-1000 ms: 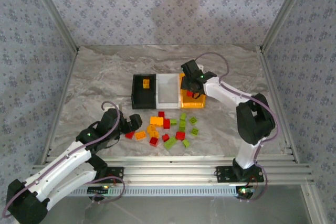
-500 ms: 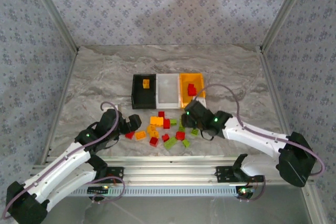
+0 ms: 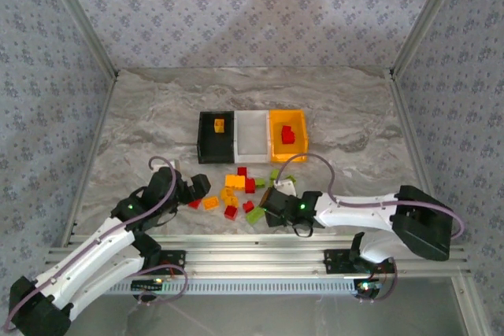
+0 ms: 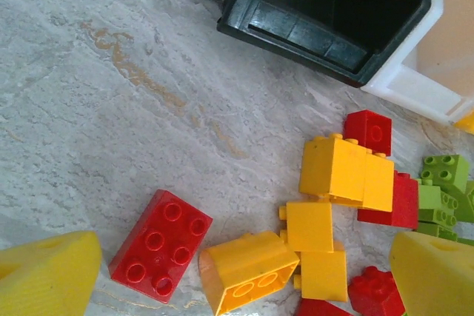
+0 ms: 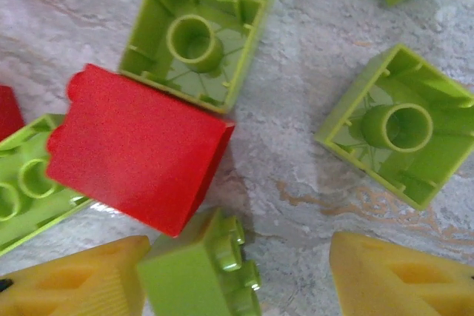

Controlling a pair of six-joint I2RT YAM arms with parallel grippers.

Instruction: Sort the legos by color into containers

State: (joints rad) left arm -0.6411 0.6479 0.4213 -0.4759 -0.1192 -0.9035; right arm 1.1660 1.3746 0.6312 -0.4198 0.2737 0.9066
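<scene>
The legos (image 3: pixel 240 188) lie in a loose red, orange-yellow and lime pile in front of the containers: a black bin (image 3: pixel 201 138), a white bin (image 3: pixel 251 144) and an orange bin (image 3: pixel 276 147). My left gripper (image 3: pixel 197 189) hovers open at the pile's left edge. In its wrist view the gripper (image 4: pixel 241 280) has a red brick (image 4: pixel 161 244) and a tipped orange brick (image 4: pixel 248 270) between its pads. My right gripper (image 3: pixel 271 208) is low over the pile's near right side, open (image 5: pixel 237 279). A lime brick (image 5: pixel 196 275) rests against its left pad, with a red brick (image 5: pixel 137 146) just beyond.
One orange brick (image 3: pixel 219 124) lies in the black bin and a red brick (image 3: pixel 288 134) in the orange bin. Overturned lime bricks (image 5: pixel 396 132) lie near the right gripper. Metal rails (image 3: pixel 252 256) run along the table's near edge.
The right arm swung from above the orange bin down to the near right of the pile, leaving a red brick in that bin. The left arm barely moved.
</scene>
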